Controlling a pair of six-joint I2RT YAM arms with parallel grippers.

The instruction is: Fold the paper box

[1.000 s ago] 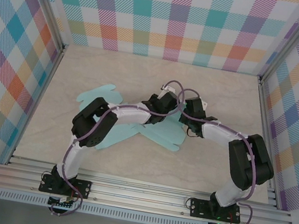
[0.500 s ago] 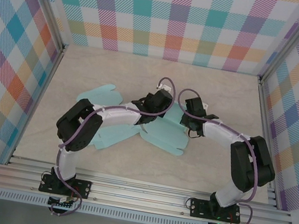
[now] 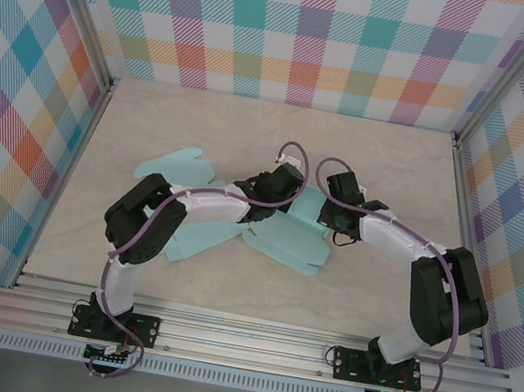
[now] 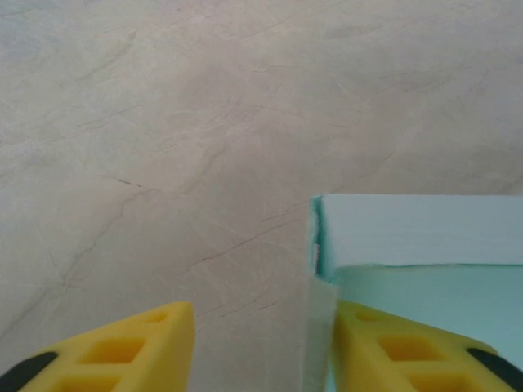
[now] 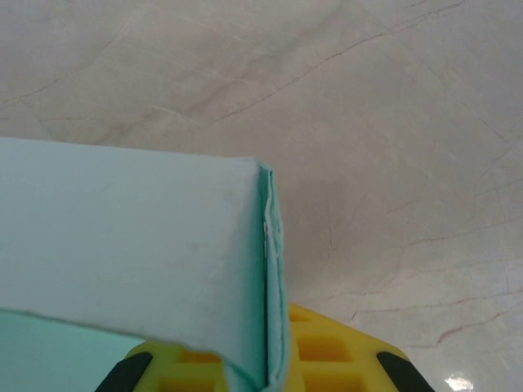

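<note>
On the table [image 3: 400,160] the paper box [image 3: 284,243] lay near the middle, mostly flat, with a separate flat sheet spread out at about nine o'clock of it in the overhead view.

The left gripper [image 3: 283,181] sat at the box's twelve o'clock edge. In its wrist view we saw the left gripper [image 4: 261,327] with its yellow fingers [image 4: 122,351] spread apart. A raised corner of the box [image 4: 409,224] stood toward three o'clock of the gap, and a thin upright wall ran down just inside the right-hand finger, which was not pinching it.

The right gripper [image 3: 337,212] was at about one o'clock of the box, near its partner. Its wrist view showed the right gripper [image 5: 261,367] pressed together on a folded wall of the box [image 5: 131,245], the corner seam dropping straight into the jaws at six o'clock.

We judged that the coming move hinged on that left corner. The wall lay off-centre toward three o'clock, so the left claw, the nearer arm for that end, would need to shift that way or close before the side could be creased upright.
</note>
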